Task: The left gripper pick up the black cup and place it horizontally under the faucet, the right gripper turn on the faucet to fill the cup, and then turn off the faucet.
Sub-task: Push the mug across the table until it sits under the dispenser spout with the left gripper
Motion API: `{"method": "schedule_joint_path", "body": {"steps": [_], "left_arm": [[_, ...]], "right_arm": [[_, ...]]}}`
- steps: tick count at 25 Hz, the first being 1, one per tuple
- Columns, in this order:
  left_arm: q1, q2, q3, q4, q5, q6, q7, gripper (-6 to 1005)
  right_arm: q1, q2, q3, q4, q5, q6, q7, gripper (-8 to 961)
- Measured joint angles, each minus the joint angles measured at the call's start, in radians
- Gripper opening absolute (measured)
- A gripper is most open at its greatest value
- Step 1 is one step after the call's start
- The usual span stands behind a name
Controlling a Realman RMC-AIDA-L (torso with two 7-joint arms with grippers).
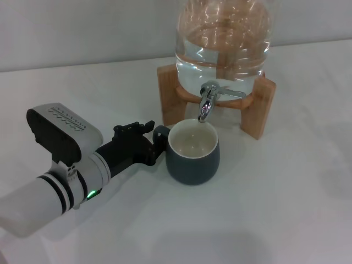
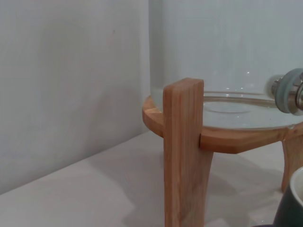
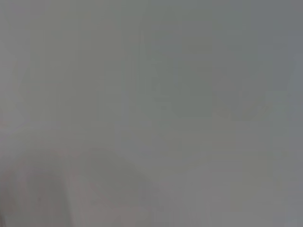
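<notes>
Left hand is part open at the handle of the black cup, which is standing upright on the table beneath the faucet.

Clear water jar on wooden stand, white table.

The black cup stands upright on the white surface, dark grey-teal outside, cream inside, its small loop handle facing the robot's left. The faucet, small and chrome with a curved spout, hangs directly above the cup's far rim.
</notes>
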Motion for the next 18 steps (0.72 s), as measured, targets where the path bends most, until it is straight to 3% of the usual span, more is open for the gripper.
{"method": "schedule_joint_path", "body": {"steps": [18], "left_arm": [[0.015, -0.002, -0.002, 0.0, -0.004, -0.009, 0.023, 399]], "right_arm": [[0.006, 0.0, 0.0, 0.017, 0.0, -0.002, -0.014, 851]]}}
